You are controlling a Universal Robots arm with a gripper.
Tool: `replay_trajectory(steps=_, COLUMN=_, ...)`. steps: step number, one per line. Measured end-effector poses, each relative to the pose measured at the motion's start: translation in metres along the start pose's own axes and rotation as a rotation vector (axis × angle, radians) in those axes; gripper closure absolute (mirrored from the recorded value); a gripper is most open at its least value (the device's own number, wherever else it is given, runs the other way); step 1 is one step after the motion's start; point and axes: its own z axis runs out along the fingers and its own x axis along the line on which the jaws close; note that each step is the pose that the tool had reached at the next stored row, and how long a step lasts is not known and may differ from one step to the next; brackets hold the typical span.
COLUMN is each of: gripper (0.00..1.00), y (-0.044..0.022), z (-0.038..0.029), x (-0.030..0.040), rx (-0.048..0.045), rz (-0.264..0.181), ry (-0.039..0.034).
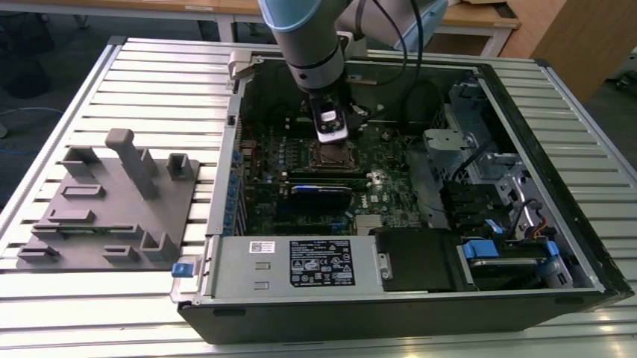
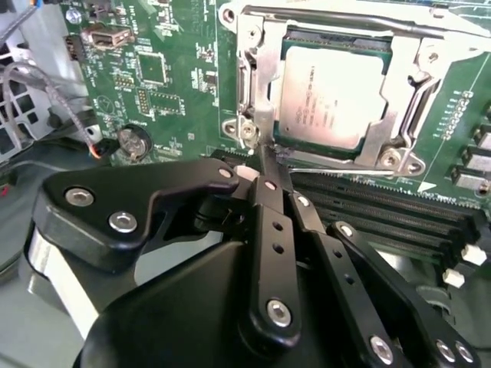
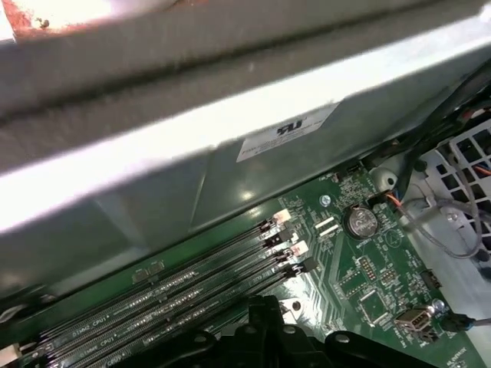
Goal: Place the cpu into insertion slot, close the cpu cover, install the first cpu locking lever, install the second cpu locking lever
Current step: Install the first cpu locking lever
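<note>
Inside the open black computer case [image 1: 398, 324] on the slatted metal desk [image 1: 149, 67], the black end effector [image 1: 332, 133] hangs just above the small square metal-rimmed insertion slot [image 1: 329, 155] on the green circuit board [image 1: 264, 195]. In the second wrist view the pale silvery flat square cpu [image 2: 330, 96] sits in the slot, with the thin silvery-brown windowed cpu cover [image 2: 410, 84] lying flat over its edges. The fingers [image 2: 270, 199] are pressed together, with nothing clearly gripped. Their tips are at the socket's corner, by the end of a thin silver wire locking lever [image 2: 337, 164] that runs along the socket edge beside the long black memory slots [image 2: 368, 203]. A second wire lever [image 2: 345, 17] lies along the opposite edge. A grey plastic fixture [image 1: 110, 201] sits on the desk at the exterior view's left, apart from the case.
</note>
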Motion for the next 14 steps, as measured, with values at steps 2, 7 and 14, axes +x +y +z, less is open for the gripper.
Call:
replay_trajectory(steps=2, gripper=0.90, y=0.0011, z=-0.0033, x=-0.0008, rx=-0.0001, rz=0.000, ry=0.0000)
replay_trajectory(steps=7, gripper=0.90, y=0.0025, z=-0.0072, x=-0.0017, rx=-0.0003, rz=0.000, ry=0.0000)
replay_trajectory(steps=14, gripper=0.90, y=-0.0016, z=-0.0107, x=0.0071, rx=0.0000, rz=0.000, ry=0.0000)
